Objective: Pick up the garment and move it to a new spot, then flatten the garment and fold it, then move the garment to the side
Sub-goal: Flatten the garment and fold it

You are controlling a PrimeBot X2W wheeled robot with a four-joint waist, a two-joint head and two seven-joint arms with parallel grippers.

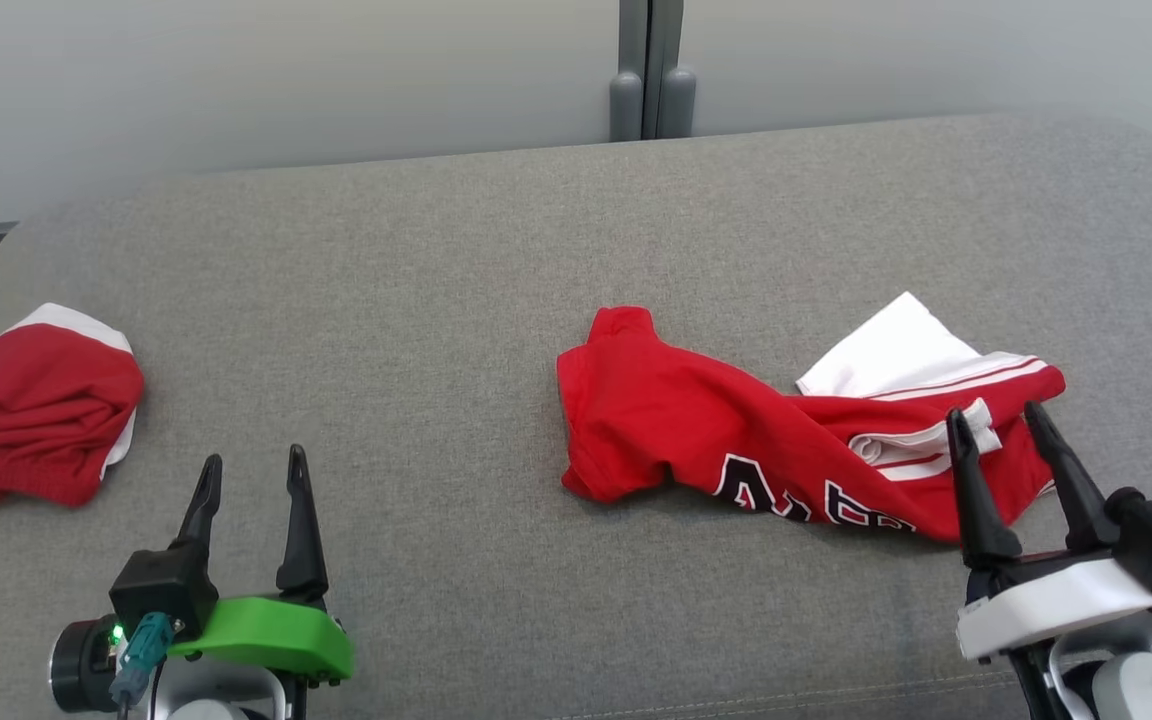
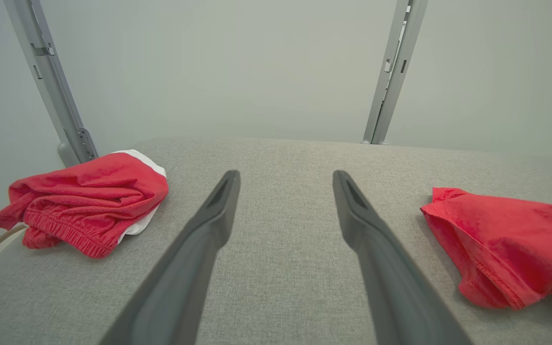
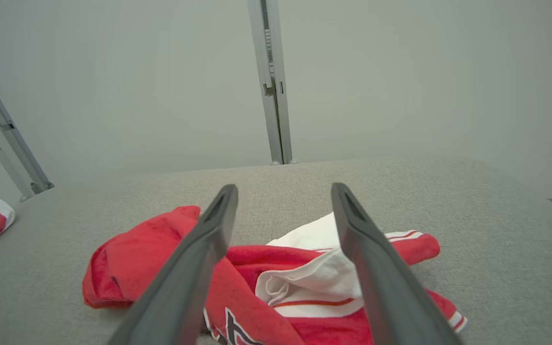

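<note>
A crumpled red garment (image 1: 736, 430) with white sleeves and dark lettering lies on the grey padded surface, right of centre. It also shows in the right wrist view as the garment (image 3: 151, 268), and its red end, the garment (image 2: 501, 239), lies at the right of the left wrist view. My right gripper (image 1: 1001, 420) hovers open over the garment's right end, nothing between its fingers (image 3: 376, 268). My left gripper (image 1: 254, 470) stands open at the lower left over bare fabric, well clear of the garment.
A second bundled red and white cloth (image 1: 36, 405) lies at the left edge of the padded surface (image 1: 416, 300); the same cloth (image 2: 89, 201) shows in the left wrist view. A grey post (image 1: 648, 70) stands behind the surface against a pale wall.
</note>
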